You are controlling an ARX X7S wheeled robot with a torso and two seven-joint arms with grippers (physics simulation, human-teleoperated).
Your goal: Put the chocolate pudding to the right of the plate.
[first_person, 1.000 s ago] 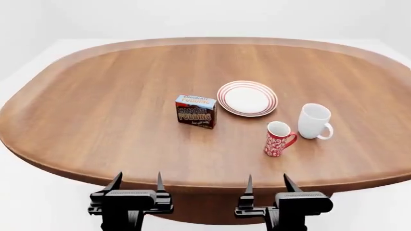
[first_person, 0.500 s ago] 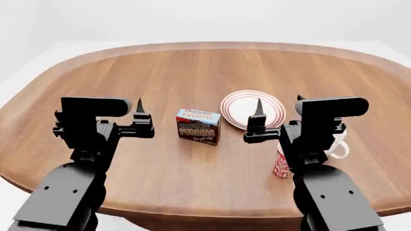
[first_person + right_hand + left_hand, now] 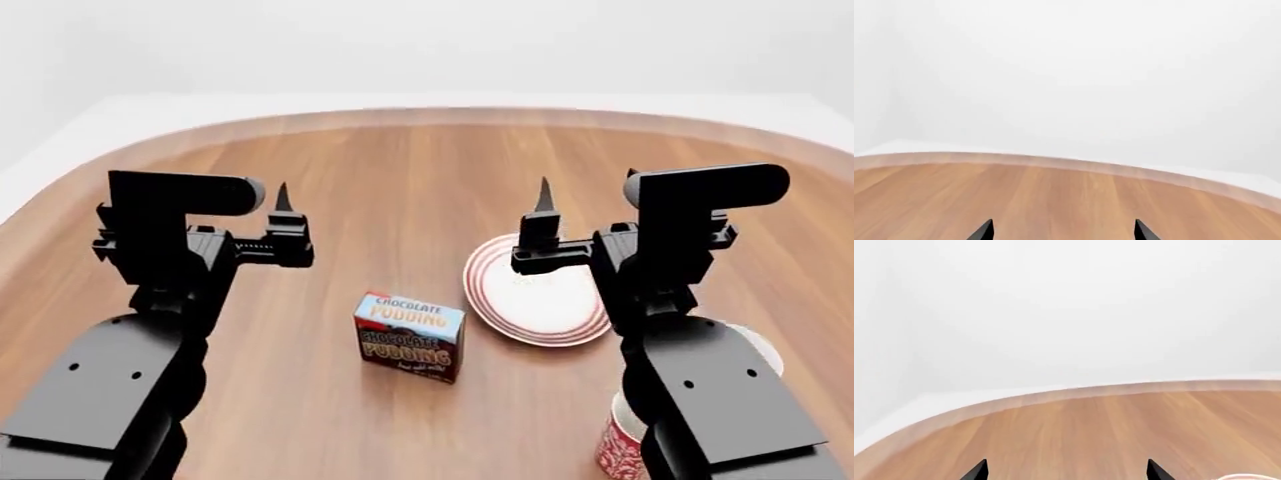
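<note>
Chocolate pudding [image 3: 408, 336] left of plate [image 3: 497, 302], below and between both empty, spread grippers; right gripper [image 3: 585, 222] hardly nearer than left gripper [image 3: 238, 220].

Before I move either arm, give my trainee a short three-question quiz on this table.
1. True or false: the chocolate pudding lies to the left of the plate in the head view.
2. Is either tool, left tool or right tool, holding anything?
3. Multiple choice: the red patterned mug is A) on the plate, B) partly hidden behind the right arm, C) beside the left arm.

Key: 1 true. 2 No, both open and empty. 3 B.
</note>
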